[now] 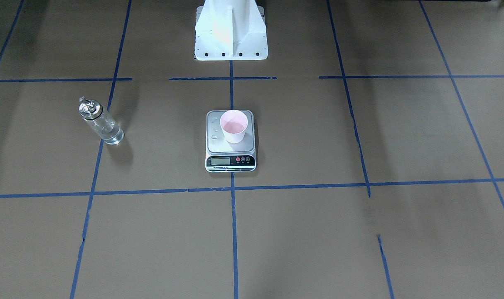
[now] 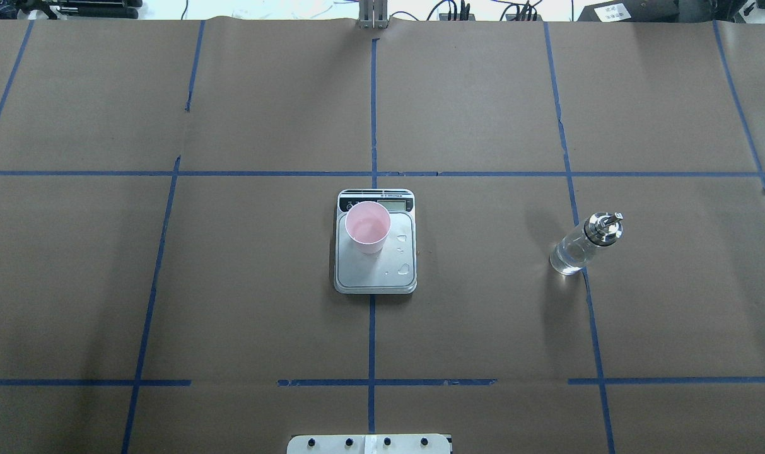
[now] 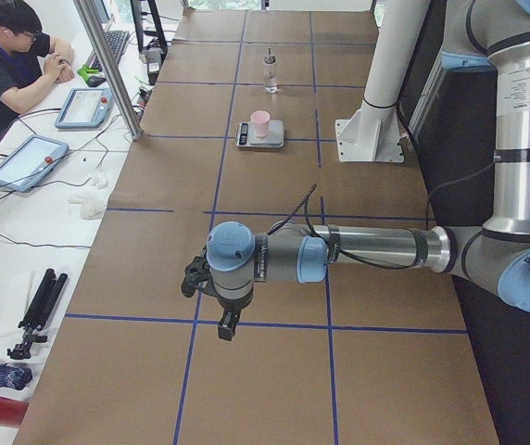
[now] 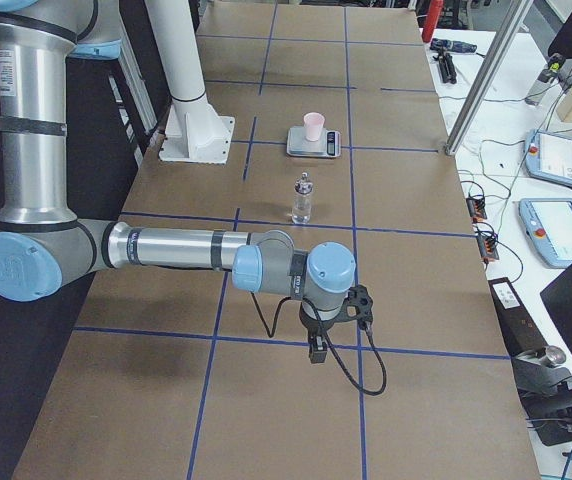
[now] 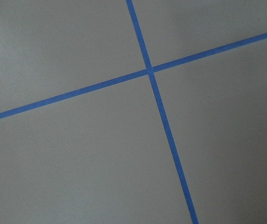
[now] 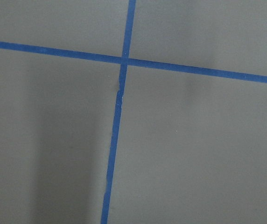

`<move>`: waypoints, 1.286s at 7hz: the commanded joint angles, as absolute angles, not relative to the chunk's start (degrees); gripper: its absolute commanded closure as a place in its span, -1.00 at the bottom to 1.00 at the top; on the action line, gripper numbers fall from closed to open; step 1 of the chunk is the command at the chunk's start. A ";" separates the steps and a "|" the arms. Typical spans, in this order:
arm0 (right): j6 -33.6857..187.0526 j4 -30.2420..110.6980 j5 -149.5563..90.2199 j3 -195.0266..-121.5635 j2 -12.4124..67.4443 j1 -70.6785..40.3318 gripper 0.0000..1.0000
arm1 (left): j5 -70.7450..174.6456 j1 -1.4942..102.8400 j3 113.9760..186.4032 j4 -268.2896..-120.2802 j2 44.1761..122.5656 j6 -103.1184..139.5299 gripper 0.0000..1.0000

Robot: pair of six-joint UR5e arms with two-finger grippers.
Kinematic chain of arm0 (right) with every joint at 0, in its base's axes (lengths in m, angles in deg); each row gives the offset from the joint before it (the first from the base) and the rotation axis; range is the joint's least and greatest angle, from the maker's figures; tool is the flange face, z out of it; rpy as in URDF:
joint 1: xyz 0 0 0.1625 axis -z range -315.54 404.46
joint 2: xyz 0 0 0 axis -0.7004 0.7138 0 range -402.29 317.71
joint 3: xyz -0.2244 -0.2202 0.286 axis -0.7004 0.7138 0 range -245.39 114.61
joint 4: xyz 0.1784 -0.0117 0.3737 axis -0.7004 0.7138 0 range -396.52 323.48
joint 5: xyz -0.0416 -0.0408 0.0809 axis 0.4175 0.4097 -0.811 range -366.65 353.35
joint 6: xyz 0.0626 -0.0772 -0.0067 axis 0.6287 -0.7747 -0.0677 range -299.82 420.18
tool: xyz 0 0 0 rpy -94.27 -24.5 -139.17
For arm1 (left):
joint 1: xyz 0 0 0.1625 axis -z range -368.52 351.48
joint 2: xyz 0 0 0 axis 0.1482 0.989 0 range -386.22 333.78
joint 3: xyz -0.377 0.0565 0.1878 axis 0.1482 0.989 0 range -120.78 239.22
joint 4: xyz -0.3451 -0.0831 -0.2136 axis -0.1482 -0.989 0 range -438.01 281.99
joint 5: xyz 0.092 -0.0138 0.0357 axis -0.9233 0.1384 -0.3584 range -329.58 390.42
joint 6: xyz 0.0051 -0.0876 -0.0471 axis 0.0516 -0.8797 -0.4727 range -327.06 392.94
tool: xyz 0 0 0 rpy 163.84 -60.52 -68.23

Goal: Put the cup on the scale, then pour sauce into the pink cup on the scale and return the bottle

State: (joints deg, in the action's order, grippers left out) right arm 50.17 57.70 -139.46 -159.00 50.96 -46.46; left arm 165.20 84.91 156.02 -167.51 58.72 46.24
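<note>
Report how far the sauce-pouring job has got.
Done: the cup stands on the scale, and the bottle stands upright on the table, apart from it and ungripped. Droplets on the scale suggest pouring has happened; whether the cup is filled is hard to tell. In hand: nothing; the left gripper and right gripper hang over bare table far from both. Left: apparently nothing.

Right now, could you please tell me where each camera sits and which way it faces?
Front-facing: across the table, facing the robot, steeply down on cup, scale, bottle; only the base shows.
Overhead: behind the robot, looking forward and down; base edge only.
Exterior left: table's left end, looking along it; left arm, left gripper near.
Exterior right: opposite end; right arm, right gripper near.
Left wrist: down on a tape cross; no fingers show.
Right wrist: likewise.
Shared: front-facing and overhead mirror cup on scale.
</note>
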 commanded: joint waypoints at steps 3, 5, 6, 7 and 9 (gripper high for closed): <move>50.16 57.61 -139.45 -158.99 50.96 -46.42 -1.00 | 165.15 84.82 154.25 -170.98 58.59 42.78 -1.00; 50.16 57.61 -139.45 -158.99 50.96 -46.25 -1.00 | 165.06 84.82 149.43 -178.61 58.59 42.69 -1.00; 50.16 57.61 -139.45 -158.99 50.96 -46.16 -1.00 | 165.24 84.82 147.57 -181.51 58.50 42.78 -1.00; 50.16 57.61 -139.45 -158.99 50.96 -46.07 -1.00 | 165.24 84.82 147.55 -181.80 58.50 42.69 -1.00; 50.25 57.61 -139.45 -159.08 50.96 -45.63 -1.00 | 165.24 84.82 147.55 -181.80 58.50 42.69 -1.00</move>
State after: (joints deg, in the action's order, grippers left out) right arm 50.26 57.61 -139.49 -159.04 50.96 -45.91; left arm 165.23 84.82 147.61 -181.63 58.51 42.70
